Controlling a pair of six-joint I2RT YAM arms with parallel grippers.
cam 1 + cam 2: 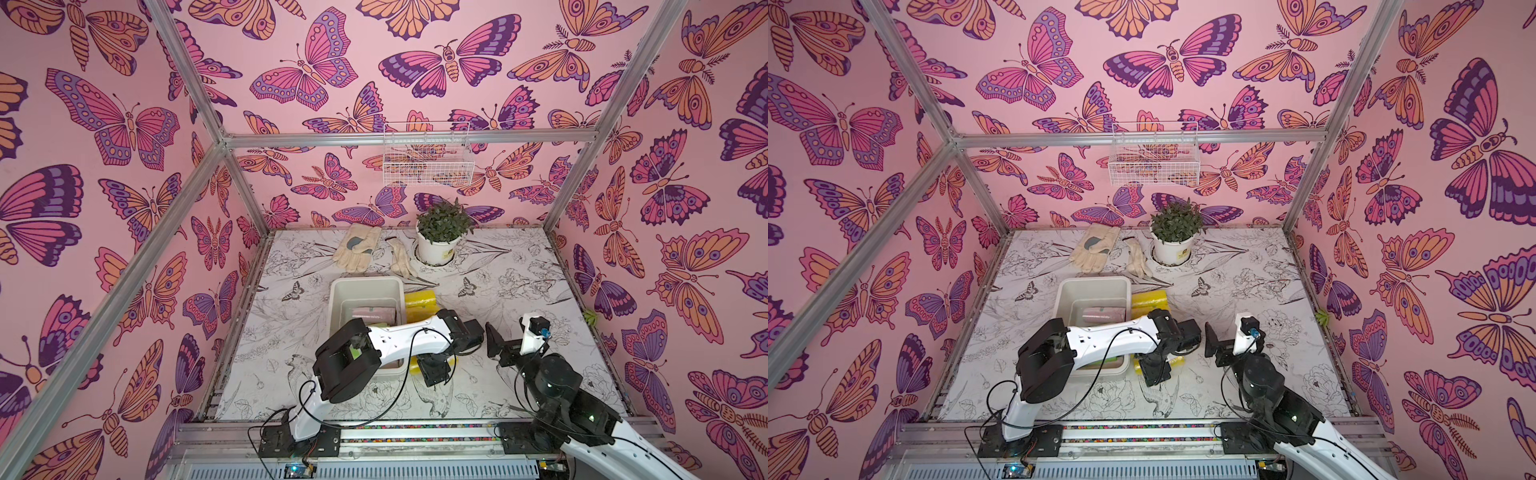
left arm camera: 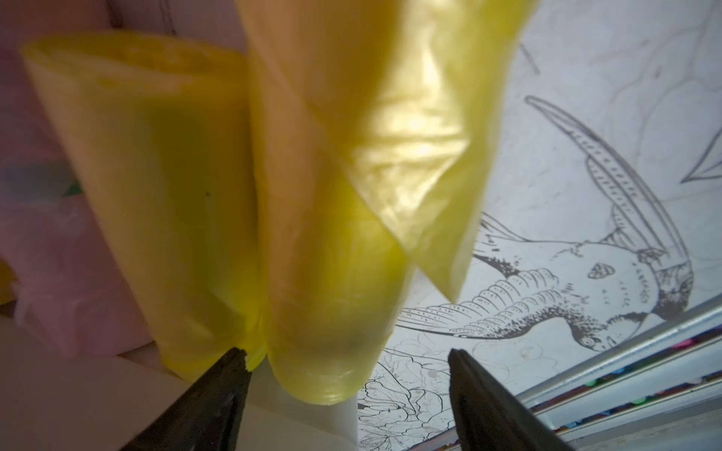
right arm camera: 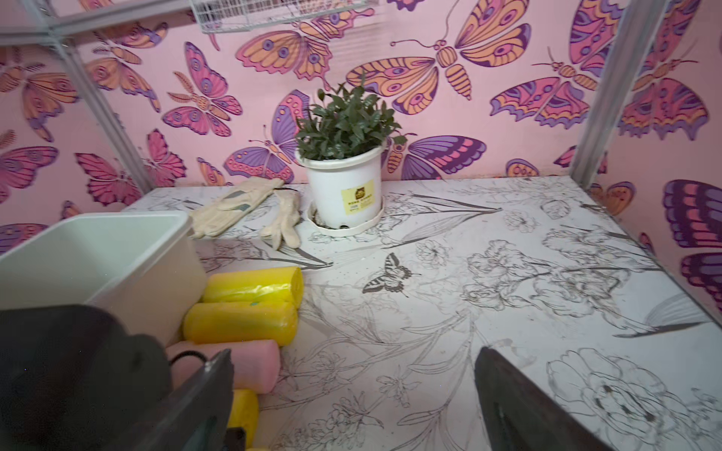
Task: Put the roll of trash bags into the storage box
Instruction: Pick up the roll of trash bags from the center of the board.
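Note:
The off-white storage box (image 1: 337, 291) (image 1: 1065, 291) stands mid-table, with a pink roll (image 1: 372, 314) lying inside it. Along its right side lie rolls of trash bags: two yellow (image 3: 254, 287) (image 3: 240, 322), one pink (image 3: 234, 363), and two more yellow (image 3: 244, 410) nearest me. My left gripper (image 1: 432, 372) (image 2: 347, 355) points down over the near yellow rolls (image 1: 415, 368). It is open, and the end of one yellow roll (image 2: 324, 273) with a loose flap sits between its fingers. A second yellow roll (image 2: 156, 195) lies just outside one finger. My right gripper (image 1: 492, 334) (image 3: 351, 363) hovers open and empty to the right.
A white plant pot (image 1: 436, 249) (image 3: 344, 191) stands at the back, with two cream gloves (image 1: 357, 249) (image 1: 401, 259) to its left. A white wire basket (image 1: 428, 160) hangs on the back wall. Metal frame posts edge the table.

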